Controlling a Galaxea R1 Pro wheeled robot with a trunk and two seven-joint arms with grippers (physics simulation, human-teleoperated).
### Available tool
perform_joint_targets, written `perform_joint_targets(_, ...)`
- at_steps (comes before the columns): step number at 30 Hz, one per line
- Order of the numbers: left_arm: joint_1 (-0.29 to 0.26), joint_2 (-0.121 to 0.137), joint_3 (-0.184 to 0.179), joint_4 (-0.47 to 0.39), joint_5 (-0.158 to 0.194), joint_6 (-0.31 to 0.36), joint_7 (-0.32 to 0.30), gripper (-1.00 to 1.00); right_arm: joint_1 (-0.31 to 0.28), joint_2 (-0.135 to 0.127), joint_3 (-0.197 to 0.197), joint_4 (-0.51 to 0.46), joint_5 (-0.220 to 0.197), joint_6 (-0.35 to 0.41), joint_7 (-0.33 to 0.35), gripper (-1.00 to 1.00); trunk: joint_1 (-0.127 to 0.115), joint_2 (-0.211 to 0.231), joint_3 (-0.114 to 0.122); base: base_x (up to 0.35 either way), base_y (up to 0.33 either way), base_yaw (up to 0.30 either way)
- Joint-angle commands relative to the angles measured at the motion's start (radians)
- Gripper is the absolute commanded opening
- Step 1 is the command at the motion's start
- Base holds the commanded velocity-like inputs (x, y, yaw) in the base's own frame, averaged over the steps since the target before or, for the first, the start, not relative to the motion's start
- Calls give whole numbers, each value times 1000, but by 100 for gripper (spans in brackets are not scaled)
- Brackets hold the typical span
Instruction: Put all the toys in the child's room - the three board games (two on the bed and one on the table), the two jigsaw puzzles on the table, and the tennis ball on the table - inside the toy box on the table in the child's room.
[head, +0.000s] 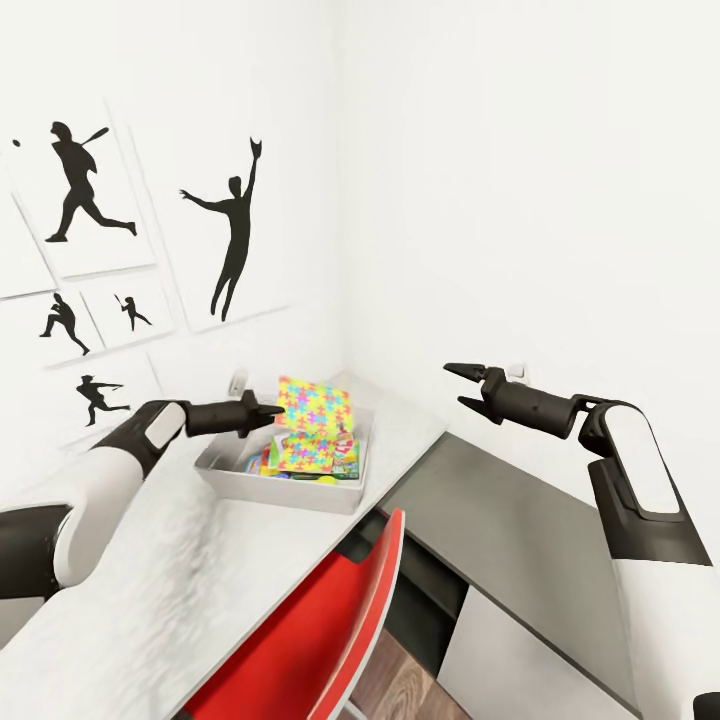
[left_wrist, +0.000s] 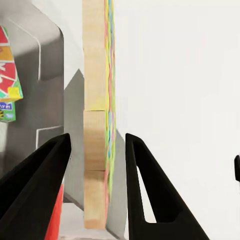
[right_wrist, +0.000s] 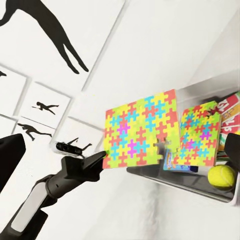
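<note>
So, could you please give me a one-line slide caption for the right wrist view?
Left gripper holds a jigsaw puzzle over the toy box, beside a second puzzle and tennis ball.

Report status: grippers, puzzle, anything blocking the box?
Left gripper holding jigsaw puzzle by its edge above toy box. Right gripper open, empty. Second puzzle and tennis ball already inside. Nothing blocking.

Pale grey table (head: 180, 580): toy box (head: 262, 486) sits near corner.

Red chair (head: 320, 630), near centre, with its back toward the viewer. Black sports-silhouette prints (head: 85, 190) on the white wall at far left. White camera on the right gripper's wrist. Wood-plank floor (head: 395, 685) beneath the chair.
</note>
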Motion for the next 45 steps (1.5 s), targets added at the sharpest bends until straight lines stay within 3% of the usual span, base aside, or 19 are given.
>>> perform_joint_targets(1,-1,0,4,28,-3,-23,7,-100,-1,0,-1,0,-10,3,-11,100,1,-2,-2,0,0,0)
perform_joint_targets(7,-1,2,2,76,-3,-62,64,-100,-1,0,-1,3,-8,3,-11,100,1,-2,-2,0,0,0)
perform_joint_targets(23,1,-9,2,109,-4,-149,70,-100,-1,-1,-1,-8,-7,4,-10,100,1,-2,-2,0,0,0)
perform_joint_targets(45,-1,6,17,104,6,-141,52,-100,-1,-2,-2,-9,-8,3,-10,100,1,-2,-15,0,0,0)
